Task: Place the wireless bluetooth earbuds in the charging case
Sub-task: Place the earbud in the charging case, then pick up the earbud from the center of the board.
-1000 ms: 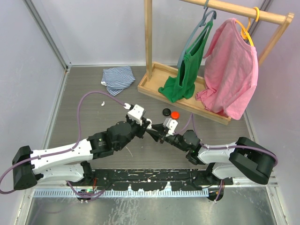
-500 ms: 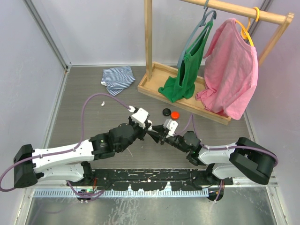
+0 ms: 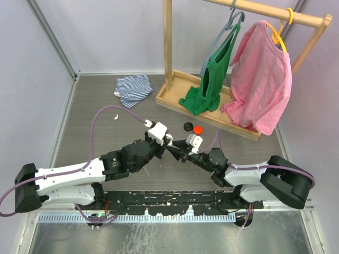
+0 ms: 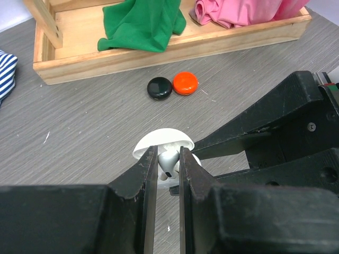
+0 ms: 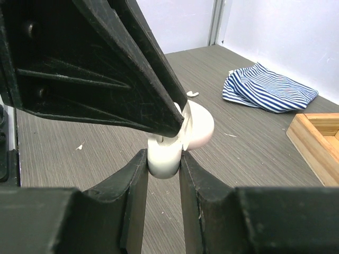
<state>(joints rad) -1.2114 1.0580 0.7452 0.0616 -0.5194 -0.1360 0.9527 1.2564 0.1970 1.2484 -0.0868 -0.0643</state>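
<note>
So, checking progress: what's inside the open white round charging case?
A small white earbud, pinched by the left gripper, sits over the open white case; its sockets are hidden by the fingers.

Wht case [image 4: 154,143], blk puck [image 4: 159,88], orange puck [image 4: 185,82], blue-striped cloth [image 3: 133,88]

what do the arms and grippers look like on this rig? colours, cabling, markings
The left arm and right arm: white link shells, black joints. A purple cable loops along each. The left gripper and right gripper: matte black tapered fingers, white block behind each. No markings legible.
</note>
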